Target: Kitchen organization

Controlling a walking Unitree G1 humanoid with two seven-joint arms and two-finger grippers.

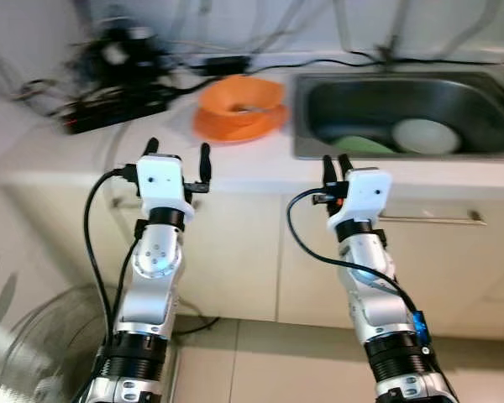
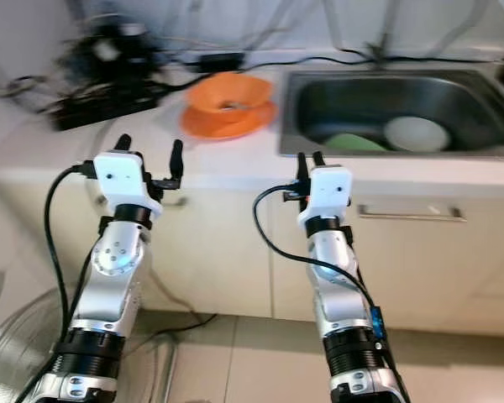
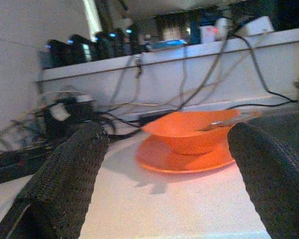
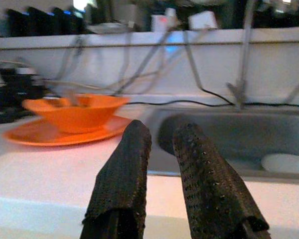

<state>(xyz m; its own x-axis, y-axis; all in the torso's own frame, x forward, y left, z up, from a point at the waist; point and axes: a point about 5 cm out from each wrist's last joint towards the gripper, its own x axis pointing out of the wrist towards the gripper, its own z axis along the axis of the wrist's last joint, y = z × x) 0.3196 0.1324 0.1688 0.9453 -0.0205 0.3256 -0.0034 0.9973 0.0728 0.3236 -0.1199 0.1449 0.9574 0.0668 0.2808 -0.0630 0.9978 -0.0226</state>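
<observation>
**Orange bowl on its plate, waiting on the worktop; both my arms raised and empty**

The orange bowl point(image 1: 240, 94) sits on an orange plate point(image 1: 235, 126) on the white worktop point(image 1: 252, 159), just beside the steel sink point(image 1: 403, 109) on its left. Something metallic, perhaps a spoon, lies inside the bowl; I cannot make out more. In the sink lie a white dish point(image 1: 426, 136) and something green point(image 1: 361, 144).

My left gripper point(image 1: 176, 155) is held up at the worktop's front edge, its fingers point(image 3: 70, 184) spread wide with nothing between them, and the bowl shows in that gap, well beyond the tips. My right gripper point(image 1: 336, 164) is up at the edge too, in front of the sink's near left corner, its fingers point(image 4: 124, 169) drawn nearly together with a narrow slit left, holding nothing.

I judge that I am still approaching, with no grasp begun. The risks I see:

- Bowl and plate are stacked loose. If I pinch the bowl's rim alone, the plate may stay or drag and slide toward the sink.
- The utensil inside could tip out if I tilt the bowl.
- A tangle of black cables point(image 1: 118, 75) and a power strip point(image 1: 109, 113) lies behind and left of the plate; a wide reach could snag them.
- Both wrists are close to the worktop's edge, so a low forward move could knock it.
</observation>
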